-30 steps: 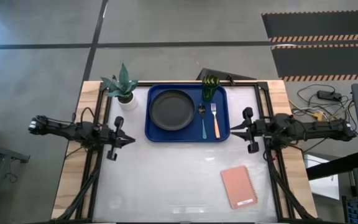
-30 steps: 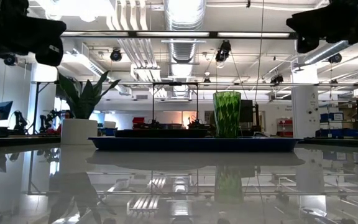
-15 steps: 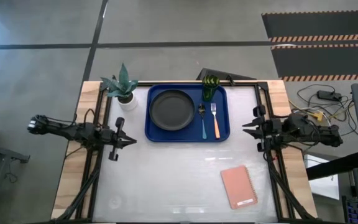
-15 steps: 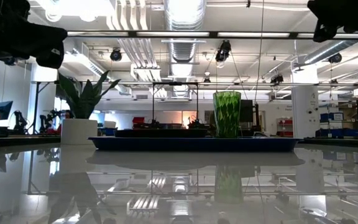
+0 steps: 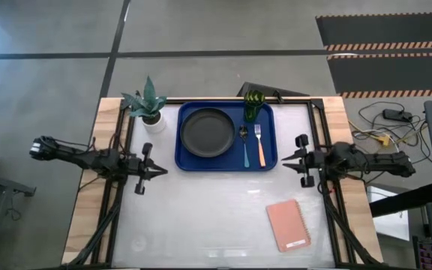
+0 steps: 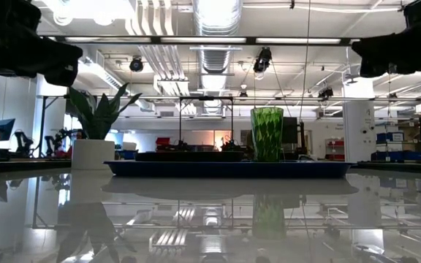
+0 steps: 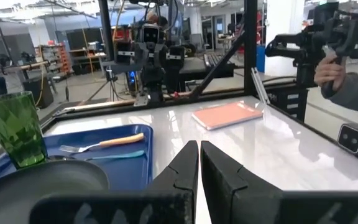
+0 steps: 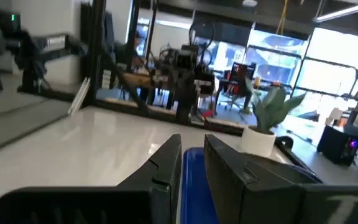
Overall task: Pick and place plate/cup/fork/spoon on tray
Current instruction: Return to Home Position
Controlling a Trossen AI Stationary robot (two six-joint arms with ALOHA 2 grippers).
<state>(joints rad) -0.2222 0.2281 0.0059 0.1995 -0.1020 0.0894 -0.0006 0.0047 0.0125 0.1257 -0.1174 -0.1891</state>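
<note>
The deep blue tray (image 5: pixel 227 163) lies at the table's far middle. On it rest the black plate (image 5: pixel 207 131) at the left, the green cup (image 5: pixel 253 105) upright at the far right corner, and the blue-handled spoon (image 5: pixel 244 142) and orange-handled fork (image 5: pixel 259 144) side by side. My left gripper (image 5: pixel 163 171) hovers left of the tray, shut and empty, pointing right. My right gripper (image 5: pixel 282 160) hovers just right of the tray, shut and empty, pointing left. The left wrist view shows the cup (image 7: pixel 14 127), the fork (image 7: pixel 104 144) and the plate (image 7: pixel 42 180).
A potted plant (image 5: pixel 148 105) stands left of the tray's far corner. A pink notebook (image 5: pixel 288 224) lies at the near right. A person's hand and sleeve (image 7: pixel 331 71) show beyond the table's near edge. Bare table lies between the tray and the near edge.
My right gripper has drawn back toward the table's right edge and then come toward the tray again, still shut and empty. The tray and the things on it have kept still.
</note>
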